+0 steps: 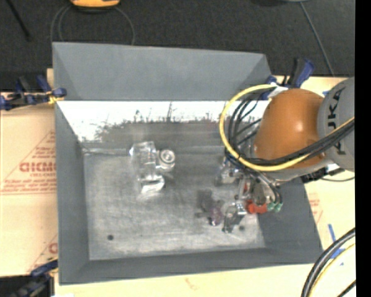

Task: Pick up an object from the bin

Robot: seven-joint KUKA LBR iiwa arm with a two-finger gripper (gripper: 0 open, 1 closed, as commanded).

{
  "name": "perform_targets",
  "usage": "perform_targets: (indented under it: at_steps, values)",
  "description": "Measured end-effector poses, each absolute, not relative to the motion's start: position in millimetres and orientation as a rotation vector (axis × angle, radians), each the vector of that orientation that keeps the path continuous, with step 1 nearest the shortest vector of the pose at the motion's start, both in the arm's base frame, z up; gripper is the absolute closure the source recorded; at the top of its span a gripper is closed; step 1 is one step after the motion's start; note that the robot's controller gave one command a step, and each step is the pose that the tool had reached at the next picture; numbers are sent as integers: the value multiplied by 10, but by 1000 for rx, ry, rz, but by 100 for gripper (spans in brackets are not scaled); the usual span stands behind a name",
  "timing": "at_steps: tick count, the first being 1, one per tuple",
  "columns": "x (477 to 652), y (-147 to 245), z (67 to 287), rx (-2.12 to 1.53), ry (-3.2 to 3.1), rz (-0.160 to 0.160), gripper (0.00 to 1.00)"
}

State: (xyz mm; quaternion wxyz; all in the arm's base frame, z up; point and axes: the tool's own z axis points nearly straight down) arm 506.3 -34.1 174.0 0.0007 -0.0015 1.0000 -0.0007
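Observation:
My gripper (230, 196) hangs low over the right part of the bin floor, under the arm's orange cover. Its two metal fingers stand apart, so it is open, with nothing gripped between them. A small dark, purplish lump (211, 210) lies on the floor right beside the nearer fingertip (233, 218), slightly to its left. I cannot tell whether they touch. Farther left, a clear plastic piece with a round silvery cap (150, 166) lies in the middle-left of the bin, well away from the gripper.
The bin's right wall slopes up close behind the gripper, and its front wall is a short way below the dark lump. Bare grey floor spreads across the front left. Cables loop around the orange cover above the gripper.

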Motion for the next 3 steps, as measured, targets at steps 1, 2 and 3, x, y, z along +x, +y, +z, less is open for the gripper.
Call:
perform_targets:
  at_steps: [1,2,3]
  values:
    - [5393,-518,705,-148,3128,-1,0]
    - [5410,-517,755,-149,3122,-3,100]
    - [5480,-584,2203,-800,3028,-6,100]
